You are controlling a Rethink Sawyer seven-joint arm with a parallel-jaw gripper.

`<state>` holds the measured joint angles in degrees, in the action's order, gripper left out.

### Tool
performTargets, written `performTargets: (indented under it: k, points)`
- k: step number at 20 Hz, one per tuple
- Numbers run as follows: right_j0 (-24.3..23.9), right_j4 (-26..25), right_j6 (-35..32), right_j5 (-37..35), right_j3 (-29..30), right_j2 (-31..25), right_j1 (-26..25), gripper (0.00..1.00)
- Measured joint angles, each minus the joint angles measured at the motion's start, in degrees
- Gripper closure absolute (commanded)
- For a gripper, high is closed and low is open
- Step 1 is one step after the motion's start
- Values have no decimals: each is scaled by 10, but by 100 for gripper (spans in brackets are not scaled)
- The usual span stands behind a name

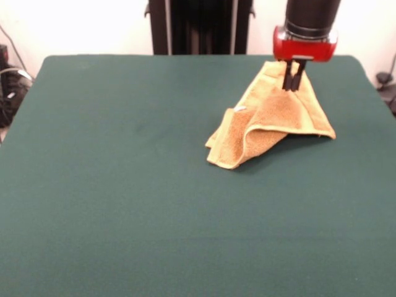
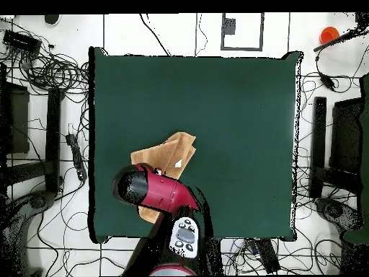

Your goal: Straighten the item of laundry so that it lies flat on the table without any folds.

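Note:
The golden-orange towel (image 1: pixel 272 120) lies crumpled on the green table (image 1: pixel 124 198), just right of centre in the front view. It is pulled up into a tent shape, with its lower folds resting on the cloth and a small white label (image 1: pixel 240 109) on its left side. My gripper (image 1: pixel 293 85) comes down from above and is shut on the towel's peak. In the overhead view the red arm (image 2: pixel 155 191) covers the gripper and part of the towel (image 2: pixel 169 153), which sits near the table's (image 2: pixel 238 108) left edge.
The robot's black pedestal (image 1: pixel 198 25) stands behind the table's far edge. Cables and dark equipment (image 2: pixel 50 72) lie on the floor around the table. A small orange object (image 2: pixel 329 34) sits on the floor beyond one corner.

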<state>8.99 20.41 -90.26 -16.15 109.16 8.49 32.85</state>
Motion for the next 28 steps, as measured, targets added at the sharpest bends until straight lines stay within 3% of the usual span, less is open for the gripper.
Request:
performTargets:
  k: [5,6,28]
  points:
    - [-1,0,0,0,0,1,0,100]
    - [-3,0,0,0,0,1,0,0]
    - [2,0,0,0,-2,16,-2,0]
